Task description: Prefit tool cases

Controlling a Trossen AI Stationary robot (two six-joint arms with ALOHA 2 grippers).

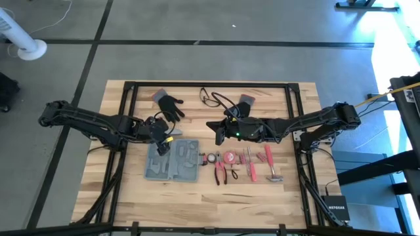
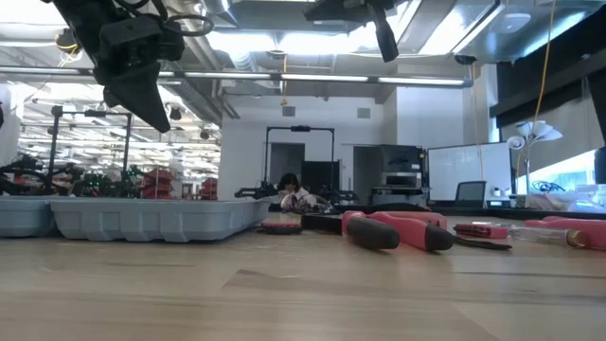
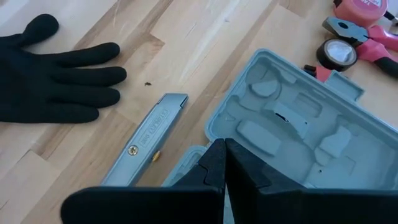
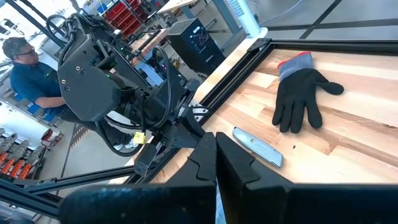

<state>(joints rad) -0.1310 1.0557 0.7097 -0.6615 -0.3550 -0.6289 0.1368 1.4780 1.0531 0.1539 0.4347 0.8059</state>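
Note:
The tool case (image 1: 172, 161) lies open on the wooden table, a flat blue-grey tray with moulded recesses (image 3: 292, 127); in the low view its wall (image 2: 142, 218) rests on the tabletop. My left gripper (image 3: 224, 168) is shut and hangs above the case's far left edge (image 1: 163, 136), clear of it (image 2: 142, 95). My right gripper (image 4: 216, 163) is shut with nothing in it. It hovers right of the left one, above the table beyond the case's far right corner (image 1: 216, 131), high in the low view (image 2: 383, 38).
A grey utility knife (image 3: 146, 140) lies just beyond the case, with a black glove (image 3: 56, 74) farther off. A second glove (image 1: 243, 103) and glasses (image 1: 210, 97) lie at the back. Pink pliers (image 1: 220, 169), tape (image 1: 212, 158), screwdrivers (image 1: 248, 164) and a hammer (image 1: 270, 164) lie right of the case.

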